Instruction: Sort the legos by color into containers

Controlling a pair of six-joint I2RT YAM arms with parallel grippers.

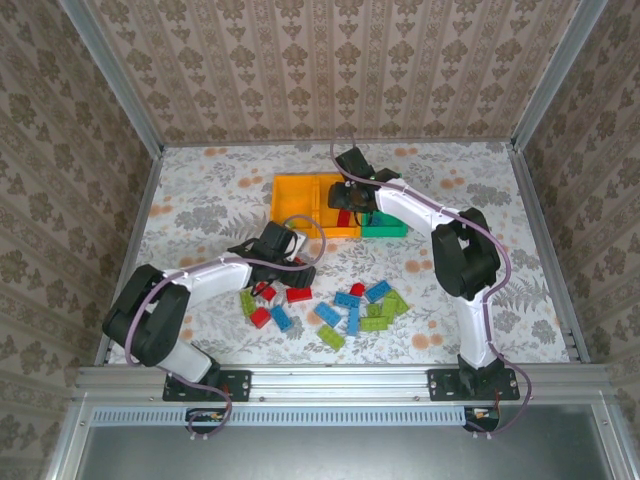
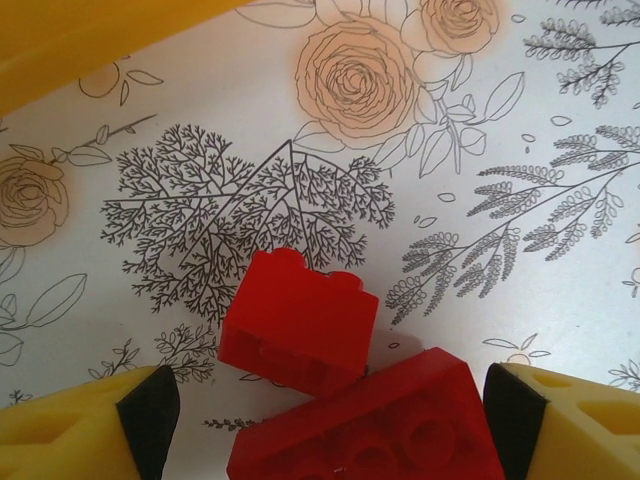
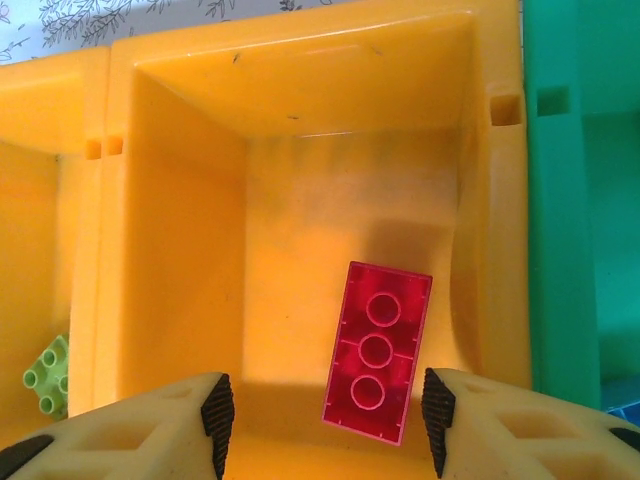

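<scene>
I am watching the left gripper (image 2: pixel 330 425) hanging low over the floral-printed table (image 2: pixel 500 150), its jaws standing wide apart and clamping nothing. Between its black-padded fingers (image 2: pixel 150 420) two bricks are lying. One is a small red studded plastic brick (image 2: pixel 300 320); just beside it, at its 5 o'clock, is a larger red plastic brick (image 2: pixel 370 435).

The right gripper (image 3: pixel 325 415) is hovering over the middle orange plastic bin (image 3: pixel 180 200), its jaws also parted wide and carrying nothing. A flat red plastic brick with the three hollow tubes of its underside showing (image 3: pixel 378 350) is lying on that bin's floor, turned slightly off square. At its 9 o'clock, the left orange plastic bin (image 3: pixel 30 200) is holding a lime green plastic brick (image 3: pixel 45 375). At its 3 o'clock the green plastic bin (image 3: pixel 560 200) is sitting against the middle one, with a blue piece (image 3: pixel 625 408) peeking in at the corner, too little for me to name.

From overhead, I am seeing the loose pile of red, blue and lime green bricks (image 1: pixel 378 291) spreading at 6 o'clock of the bins.
</scene>
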